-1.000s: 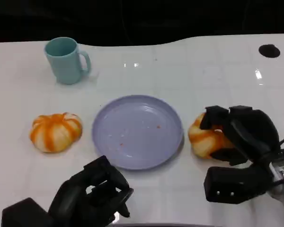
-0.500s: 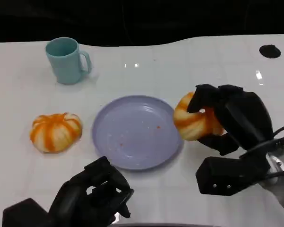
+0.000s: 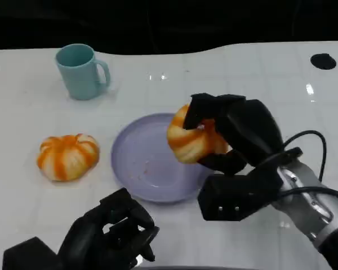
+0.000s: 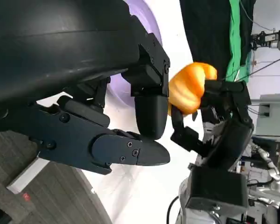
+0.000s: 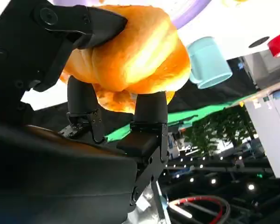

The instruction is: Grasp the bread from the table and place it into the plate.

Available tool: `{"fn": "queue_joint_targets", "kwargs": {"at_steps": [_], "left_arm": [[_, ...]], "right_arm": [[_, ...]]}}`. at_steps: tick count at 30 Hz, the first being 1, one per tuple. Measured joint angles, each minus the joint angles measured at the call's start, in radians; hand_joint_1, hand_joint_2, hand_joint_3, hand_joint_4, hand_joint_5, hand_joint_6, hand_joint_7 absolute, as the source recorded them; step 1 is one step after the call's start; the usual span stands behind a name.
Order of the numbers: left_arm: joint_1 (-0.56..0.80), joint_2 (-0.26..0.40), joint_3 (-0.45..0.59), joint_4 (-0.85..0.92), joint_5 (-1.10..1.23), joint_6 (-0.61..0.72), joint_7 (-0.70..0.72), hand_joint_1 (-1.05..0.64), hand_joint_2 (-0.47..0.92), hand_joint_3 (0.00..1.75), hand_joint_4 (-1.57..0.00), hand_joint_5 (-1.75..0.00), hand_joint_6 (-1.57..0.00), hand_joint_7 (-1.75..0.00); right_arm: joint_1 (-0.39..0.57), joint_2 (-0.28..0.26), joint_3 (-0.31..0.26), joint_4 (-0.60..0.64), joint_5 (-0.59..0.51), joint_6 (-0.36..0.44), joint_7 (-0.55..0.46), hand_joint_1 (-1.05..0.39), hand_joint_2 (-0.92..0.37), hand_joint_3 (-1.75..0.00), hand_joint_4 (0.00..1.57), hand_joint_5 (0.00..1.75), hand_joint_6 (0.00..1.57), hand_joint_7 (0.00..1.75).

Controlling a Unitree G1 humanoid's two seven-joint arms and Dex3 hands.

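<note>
Orange bread [image 3: 192, 140] is held in the right hand [image 3: 236, 132], its fingers [image 3: 200, 107] wrapped around it, above the plate [image 3: 141, 163] rim. It looks soft and light, so a gentle hold suits it. The left hand [image 3: 112, 233] is curled and holds nothing.
</note>
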Motion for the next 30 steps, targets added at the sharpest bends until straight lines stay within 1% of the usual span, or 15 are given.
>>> {"fn": "queue_joint_targets", "kwargs": {"at_steps": [5,8,9,10,11,12,13,15,17,18,19,21,24,27,30], "left_arm": [[0.0,0.001,0.001,0.001,-0.003,0.0,0.0,-0.59,0.92,0.24,-0.63,-1.75,-0.55,-1.6],[0.001,0.001,0.0,0.001,-0.003,0.0,0.0,-0.59,0.92,0.24,-0.63,-1.75,-0.54,-1.6],[0.001,0.001,-0.001,0.001,-0.003,0.0,0.0,-0.59,0.92,0.24,-0.63,-1.75,-0.54,-1.6],[0.002,0.001,-0.001,0.0,-0.002,0.0,0.0,-0.59,0.92,0.24,-0.63,-1.75,-0.54,-1.61],[0.003,0.001,-0.001,0.0,-0.002,0.0,0.0,-0.58,0.92,0.24,-0.63,-1.75,-0.54,-1.61],[0.003,0.001,-0.002,-0.001,-0.003,0.0,0.0,-0.57,0.92,0.24,-0.63,-1.75,-0.53,-1.6],[0.003,0.001,-0.002,-0.002,-0.003,0.0,0.0,-0.57,0.92,0.25,-0.62,-1.75,-0.53,-1.6],[0.006,0.003,-0.002,-0.007,-0.004,0.0,0.0,-0.57,0.92,0.25,-0.62,-1.75,-0.53,-1.6],[0.007,0.005,-0.003,-0.011,-0.004,0.0,0.0,-0.57,0.92,0.25,-0.63,-1.75,-0.53,-1.6],[0.008,0.005,-0.003,-0.013,-0.004,0.0,0.0,-0.58,0.92,0.25,-0.63,-1.75,-0.54,-1.6],[0.008,0.005,-0.003,-0.014,-0.004,0.0,0.0,-0.58,0.92,0.24,-0.63,-1.75,-0.54,-1.6],[0.009,0.005,-0.003,-0.014,-0.004,0.0,0.0,-0.59,0.92,0.23,-0.63,-1.75,-0.54,-1.61],[0.01,0.005,-0.003,-0.014,-0.01,0.0,0.0,-0.59,0.92,0.23,-0.63,-1.75,-0.54,-1.6],[0.01,0.005,-0.004,-0.014,-0.009,0.0,0.0,-0.59,0.92,0.24,-0.63,-1.75,-0.54,-1.6],[0.01,0.006,-0.005,-0.014,-0.009,0.001,0.0,-0.59,0.92,0.25,-0.63,-1.75,-0.54,-1.6]], "right_arm": [[-0.046,0.048,0.013,0.106,0.007,-0.003,0.001,-0.12,-0.26,-1.33,0.97,1.75,0.77,1.67],[-0.053,0.068,0.011,0.15,0.038,-0.007,0.01,-0.12,-0.33,-1.22,0.86,1.75,0.82,1.24],[-0.053,0.075,0.008,0.159,0.057,-0.005,0.024,-0.13,-0.39,-1.1,0.8,1.64,0.84,0.98],[-0.053,0.081,0.004,0.163,0.074,0.0,0.04,-0.13,-0.42,-1.05,0.78,1.6,0.86,0.86],[-0.053,0.087,-0.002,0.164,0.09,0.009,0.054,-0.14,-0.48,-0.94,0.66,1.42,0.78,0.67],[-0.053,0.092,-0.01,0.163,0.108,0.017,0.075,-0.18,-0.54,-0.81,0.52,1.09,0.69,0.43],[-0.053,0.093,-0.015,0.161,0.123,0.029,0.103,-0.21,-0.58,-0.72,0.47,0.87,0.64,0.3],[-0.053,0.091,-0.018,0.156,0.14,0.044,0.155,-0.27,-0.64,-0.61,0.36,0.59,0.55,0.13],[-0.052,0.089,-0.018,0.149,0.15,0.046,0.187,-0.32,-0.73,-0.44,0.24,0.5,0.47,0.05],[-0.051,0.088,-0.018,0.146,0.153,0.045,0.195,-0.39,-0.84,-0.27,0.11,0.49,0.37,0.02],[-0.05,0.085,-0.018,0.14,0.153,0.044,0.206,-0.43,-0.88,-0.21,0.05,0.47,0.32,0.01],[-0.038,0.08,-0.016,0.117,0.153,0.047,0.234,-0.52,-0.91,-0.19,0.01,0.29,0.2,0.01],[-0.013,0.07,-0.01,0.06,0.152,0.061,0.278,-0.59,-0.92,-0.23,0.0,0.17,0.16,0.0],[0.009,0.055,-0.008,0.006,0.152,0.072,0.309,-0.64,-0.92,-0.27,0.0,0.15,0.14,0.0],[0.037,0.036,-0.012,-0.057,0.157,0.08,0.339,-0.64,-0.92,-0.29,0.01,0.16,0.15,0.01]]}}
